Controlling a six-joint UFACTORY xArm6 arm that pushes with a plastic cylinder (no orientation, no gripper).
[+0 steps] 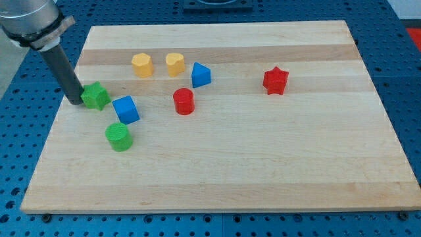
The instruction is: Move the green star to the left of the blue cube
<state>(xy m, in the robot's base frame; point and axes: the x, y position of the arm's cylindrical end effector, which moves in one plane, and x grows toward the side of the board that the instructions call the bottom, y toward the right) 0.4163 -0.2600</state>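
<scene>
The green star (97, 96) lies near the board's left edge, just left and slightly above the blue cube (125, 109), nearly touching it. My tip (75, 103) stands at the star's left side, touching or almost touching it. The rod rises up and to the left from there.
A green cylinder (119, 137) sits below the blue cube. Two yellow blocks (142, 65) (175, 64), a blue triangular block (200, 75), a red cylinder (183, 101) and a red star (275, 80) lie further right. The wooden board's left edge (56, 125) is close to my tip.
</scene>
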